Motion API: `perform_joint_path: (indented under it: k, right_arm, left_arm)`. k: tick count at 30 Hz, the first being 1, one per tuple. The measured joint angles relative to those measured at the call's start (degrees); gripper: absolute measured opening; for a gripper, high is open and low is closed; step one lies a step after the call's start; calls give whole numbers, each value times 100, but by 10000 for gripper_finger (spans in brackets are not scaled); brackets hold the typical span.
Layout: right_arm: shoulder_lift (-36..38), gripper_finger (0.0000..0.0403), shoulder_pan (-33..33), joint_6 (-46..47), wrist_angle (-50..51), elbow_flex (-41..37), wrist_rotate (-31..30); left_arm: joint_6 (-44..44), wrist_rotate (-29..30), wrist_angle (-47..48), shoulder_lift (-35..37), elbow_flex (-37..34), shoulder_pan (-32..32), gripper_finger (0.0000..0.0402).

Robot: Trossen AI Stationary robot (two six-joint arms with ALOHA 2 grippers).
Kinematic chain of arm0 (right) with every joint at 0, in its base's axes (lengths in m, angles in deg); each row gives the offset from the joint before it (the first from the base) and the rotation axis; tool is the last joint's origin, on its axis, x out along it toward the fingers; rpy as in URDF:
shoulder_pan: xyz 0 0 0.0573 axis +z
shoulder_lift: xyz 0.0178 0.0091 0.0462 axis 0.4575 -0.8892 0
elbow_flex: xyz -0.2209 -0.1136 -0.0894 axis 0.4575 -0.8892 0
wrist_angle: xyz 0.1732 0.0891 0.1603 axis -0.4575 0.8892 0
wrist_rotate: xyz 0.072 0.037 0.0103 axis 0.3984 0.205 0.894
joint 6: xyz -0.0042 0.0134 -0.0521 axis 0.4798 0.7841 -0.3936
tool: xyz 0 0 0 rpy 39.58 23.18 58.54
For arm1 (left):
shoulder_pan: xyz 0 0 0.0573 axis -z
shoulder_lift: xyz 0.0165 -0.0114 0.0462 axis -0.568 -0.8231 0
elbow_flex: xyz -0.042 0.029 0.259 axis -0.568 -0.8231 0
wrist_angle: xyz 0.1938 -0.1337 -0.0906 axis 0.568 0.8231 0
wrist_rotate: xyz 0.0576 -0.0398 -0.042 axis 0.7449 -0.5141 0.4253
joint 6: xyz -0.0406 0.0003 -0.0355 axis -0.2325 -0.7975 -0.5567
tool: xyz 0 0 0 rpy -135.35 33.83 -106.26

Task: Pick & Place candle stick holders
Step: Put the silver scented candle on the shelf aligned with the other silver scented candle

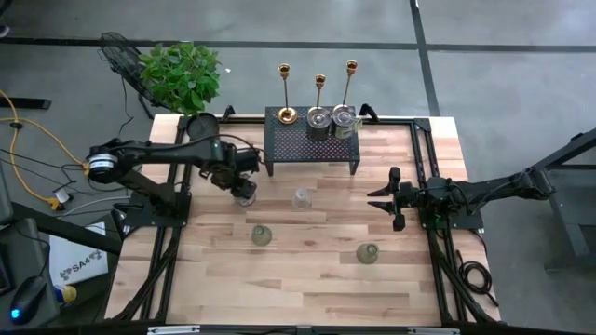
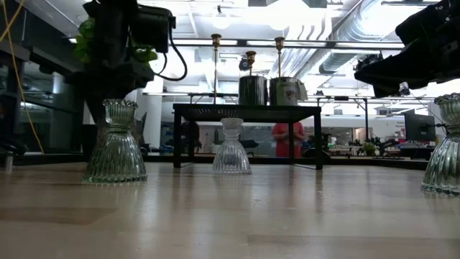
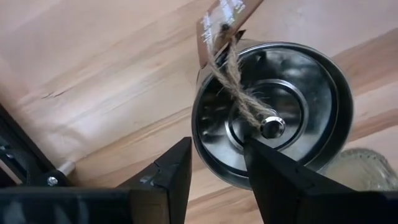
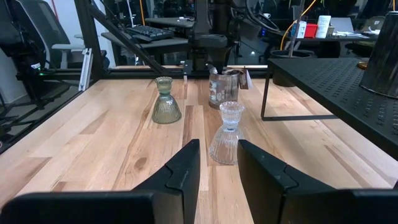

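Wooden table point(image 1: 307, 279), black rack point(image 1: 312, 140) at back. Left gripper point(image 3: 214, 165) directly over silvery cup point(image 3: 273, 112), fingers straddling its rim, not yet clamped. Right gripper point(image 1: 386, 197) apart, idle at right edge.

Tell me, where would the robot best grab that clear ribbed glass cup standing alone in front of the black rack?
Probably at the narrow waist of the clear glass holder, coming level from the right gripper's side with open jaws. It stands upright, flares into a wide ribbed skirt below, and nothing crowds it.
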Motion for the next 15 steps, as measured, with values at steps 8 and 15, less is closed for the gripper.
perform_joint_path:
  k: [8, 15]
  right_arm:
    - [0, 99, 1, 1, 0, -1, 1]
    - [0, 99, 0, 0, 0, 0, 0]
  left_arm:
    - [771, -162, -25, -100, 1, 5, 145]
    - [1361, -215, -58, -109, -1, 6, 145]
